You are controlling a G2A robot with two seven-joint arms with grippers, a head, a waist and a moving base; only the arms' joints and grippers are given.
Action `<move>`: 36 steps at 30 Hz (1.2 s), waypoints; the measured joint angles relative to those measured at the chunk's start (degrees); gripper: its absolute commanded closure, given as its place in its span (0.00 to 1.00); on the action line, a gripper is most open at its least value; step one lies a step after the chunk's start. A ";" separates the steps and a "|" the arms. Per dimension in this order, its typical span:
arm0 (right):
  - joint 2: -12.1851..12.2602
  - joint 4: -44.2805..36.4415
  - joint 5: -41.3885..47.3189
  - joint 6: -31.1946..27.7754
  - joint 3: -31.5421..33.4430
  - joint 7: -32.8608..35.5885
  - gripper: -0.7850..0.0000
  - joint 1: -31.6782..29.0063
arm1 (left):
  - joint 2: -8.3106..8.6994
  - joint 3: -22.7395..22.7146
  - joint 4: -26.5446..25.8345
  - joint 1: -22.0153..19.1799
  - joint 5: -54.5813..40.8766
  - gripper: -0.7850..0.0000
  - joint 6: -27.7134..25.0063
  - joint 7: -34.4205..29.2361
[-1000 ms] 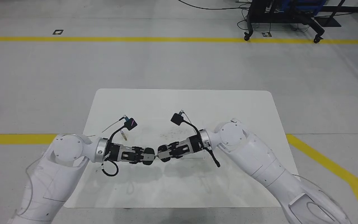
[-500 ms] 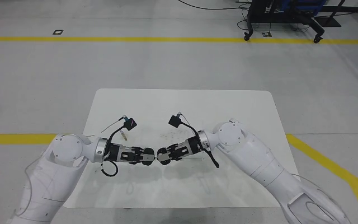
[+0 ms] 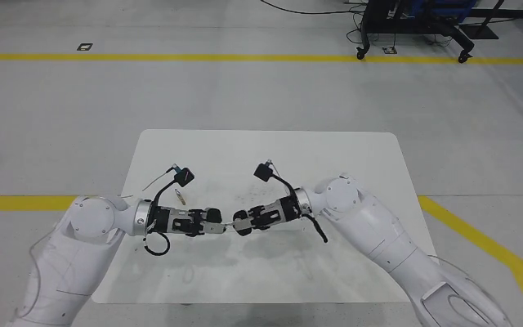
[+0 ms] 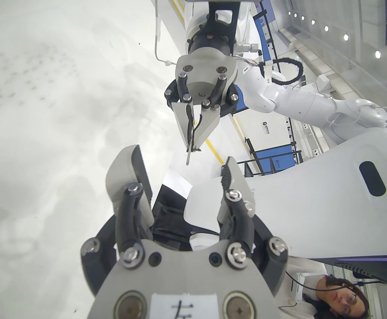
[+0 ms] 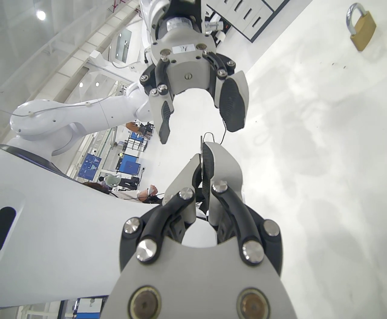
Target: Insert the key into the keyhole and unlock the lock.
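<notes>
While padlock [image 5: 361, 28] lies on table [image 3: 343, 155] well apart from both arms, L gripper [image 4: 181, 155] gapes wide, empty. Key [image 4: 188, 157] tip sits near that gap, touching neither finger. R gripper [image 5: 203, 154] pinched tight on key.

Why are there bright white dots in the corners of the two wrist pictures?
Left wrist view: the dots are ceiling lamps glaring straight into the lens. Right wrist view: another lamp glares the same way, and soft grey patches mottle the white table near the padlock.
</notes>
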 measured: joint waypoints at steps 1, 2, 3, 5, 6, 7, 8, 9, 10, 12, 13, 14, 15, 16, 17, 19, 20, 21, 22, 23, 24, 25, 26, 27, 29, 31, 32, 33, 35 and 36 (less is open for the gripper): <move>0.20 0.34 0.61 -1.42 0.89 -0.36 1.00 -0.36 | 0.00 0.00 0.00 0.00 0.00 0.00 0.00 0.00; 0.39 0.66 1.16 -2.60 1.69 -0.58 1.00 -0.71 | 0.00 0.00 0.00 0.00 0.00 0.00 0.00 0.00; 0.62 1.02 1.71 -3.75 2.57 -0.70 1.00 -1.10 | 0.00 0.00 0.00 0.00 0.00 0.00 0.00 0.00; 1.28 1.85 2.85 -6.07 4.86 -0.68 1.00 -2.11 | 0.00 0.00 0.00 0.00 0.00 0.00 0.00 0.00; 1.60 2.08 3.30 -6.86 5.89 -0.55 1.00 -2.62 | 0.00 0.00 0.00 0.00 0.00 0.00 0.00 0.00; 2.06 2.13 3.71 -7.52 7.30 -0.55 1.00 -3.34 | 0.00 0.00 0.00 0.00 0.00 0.00 0.00 0.00; 2.43 1.98 3.79 -7.79 8.33 -0.70 1.00 -3.89 | 0.00 0.00 0.00 0.00 0.00 0.00 0.00 0.00; 2.80 1.66 3.79 -7.99 9.33 -0.92 1.00 -4.48 | 0.00 0.00 0.00 0.00 0.00 0.00 0.00 0.00; 3.28 1.08 3.73 -8.20 10.59 -1.20 1.00 -5.29 | 0.00 0.00 0.00 0.00 0.00 0.00 0.00 0.00; 3.95 0.03 3.55 -8.63 12.33 -1.67 1.00 -6.49 | 0.00 0.00 0.00 0.00 0.00 0.00 0.00 0.00; 4.32 -0.67 3.78 -8.92 13.35 -1.95 1.00 -7.29 | 0.00 0.00 0.00 0.00 0.00 0.00 0.00 0.00; 4.49 -1.02 4.08 -9.00 13.85 -2.03 1.00 -7.71 | 0.00 0.00 0.00 0.00 0.00 0.00 0.00 0.00; 4.54 -1.15 4.25 -9.01 14.04 -2.04 1.00 -7.87 | 0.00 0.00 0.00 0.00 0.00 0.00 0.00 0.00; 4.54 -1.17 4.32 -9.00 14.06 -2.03 1.00 -7.89 | 0.00 0.00 0.00 0.00 0.00 0.00 0.00 0.00; 4.53 -1.14 4.32 -8.99 14.03 -2.02 1.00 -7.86 | 0.00 0.00 0.00 0.00 0.00 0.00 0.00 0.00; 4.52 -1.11 4.30 -8.98 13.99 -2.01 1.00 -7.82 | 0.00 -0.23 -0.27 0.22 0.41 0.00 0.38 0.73; 4.52 -1.11 4.29 -8.98 13.98 -2.01 1.00 -7.82 | 0.01 -0.59 -0.92 0.55 0.74 0.00 0.74 2.02; 4.52 -1.11 4.29 -8.98 13.98 -2.01 1.00 -7.82 | 0.08 -1.12 -1.93 1.03 0.87 0.00 0.90 3.40; 4.52 -1.11 4.29 -8.98 13.98 -2.01 1.00 -7.82 | 0.29 -2.29 -3.46 1.80 1.28 0.00 0.95 4.68; 4.52 -1.11 4.29 -8.98 13.98 -2.01 1.00 -7.82 | 0.56 -3.58 -4.71 2.47 2.42 0.00 1.26 5.24; 4.52 -1.11 4.29 -8.98 13.99 -2.01 1.00 -7.82 | 0.89 -5.12 -6.16 3.25 4.29 0.00 2.01 5.67; 4.52 -1.11 4.29 -8.98 13.99 -2.01 1.00 -7.82 | 1.37 -7.57 -8.52 4.53 7.76 0.00 3.73 6.61; 4.52 -1.11 4.29 -8.98 13.99 -2.01 1.00 -7.82 | 1.74 -9.60 -10.68 5.75 11.01 0.00 5.53 7.62; 4.52 -1.11 4.29 -8.98 13.99 -2.01 1.00 -7.82 | 2.08 -11.66 -13.21 7.21 14.77 0.00 7.74 8.70; 4.52 -1.11 4.29 -8.98 13.99 -2.01 1.00 -7.83 | 2.74 -15.97 -19.87 11.13 24.08 0.00 13.96 10.75; 4.52 -1.11 4.29 -8.98 13.99 -2.01 1.00 -7.83 | 3.22 -18.55 -26.46 14.85 34.81 0.00 21.63 11.41; 4.52 -1.11 4.29 -8.98 13.99 -2.01 1.00 -7.83 | 3.37 -18.82 -28.97 16.15 39.95 0.00 25.37 11.53; 4.52 -1.11 4.29 -8.98 13.99 -2.01 1.00 -7.83 | 3.46 -18.43 -31.09 17.17 45.12 0.00 29.03 11.73; 4.52 -1.11 4.29 -8.98 13.99 -2.01 1.00 -7.83 | 3.49 -15.50 -33.59 17.91 56.68 0.00 36.38 12.37; 4.52 -1.11 4.29 -8.98 13.99 -2.01 1.00 -7.83 | 3.43 -13.56 -33.49 17.48 60.95 0.00 38.76 12.54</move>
